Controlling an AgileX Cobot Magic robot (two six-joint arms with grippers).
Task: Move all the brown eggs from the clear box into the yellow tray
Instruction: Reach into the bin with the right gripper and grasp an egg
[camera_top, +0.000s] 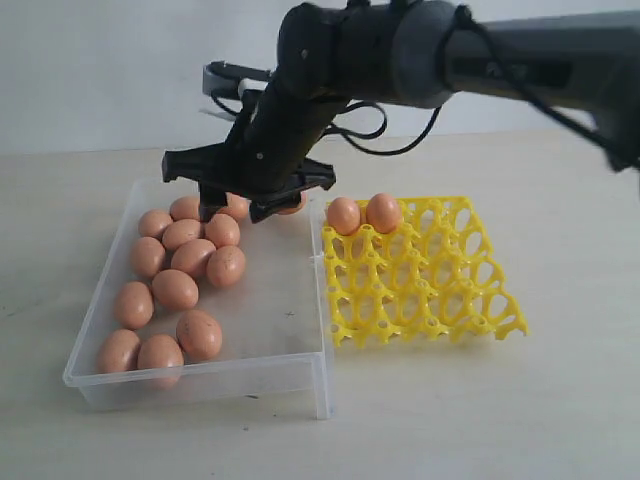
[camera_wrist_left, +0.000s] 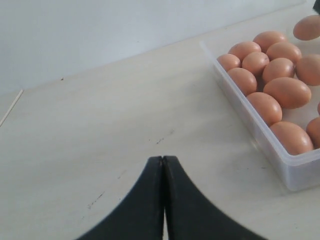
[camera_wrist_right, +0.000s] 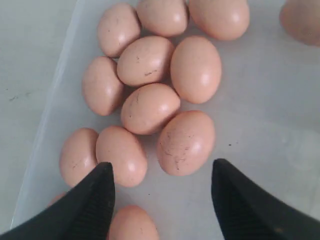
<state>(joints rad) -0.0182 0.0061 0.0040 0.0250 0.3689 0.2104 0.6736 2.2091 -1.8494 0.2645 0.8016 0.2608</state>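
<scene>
Closest to me in the exterior view is the front wall of the clear box (camera_top: 200, 385), which sits on the pale table (camera_top: 480, 420) with the yellow tray (camera_top: 440, 333) just beside it on the right. Most of the brown eggs (camera_top: 192, 257) lie clustered along the left side of the box; I count roughly fourteen, though a couple at the far end are partly hidden, so I cannot be sure. Two more sit side by side in the far-left cups of the tray. The right gripper (camera_top: 238, 205) reaches across from the right and hangs low over the far end of the box, above the egg cluster. From the left wrist view, the left gripper (camera_wrist_left: 163, 165) has its jaws pressed together with nothing between them, over bare table, well apart from the box, whose corner full of eggs shows off to one side. From the right wrist view, I look straight down into the box: the two dark fingers (camera_wrist_right: 90, 205) are spread wide with nothing between them, and one speckled egg (camera_wrist_right: 186, 142) lies just ahead of the gap between them, touching its neighbours.
</scene>
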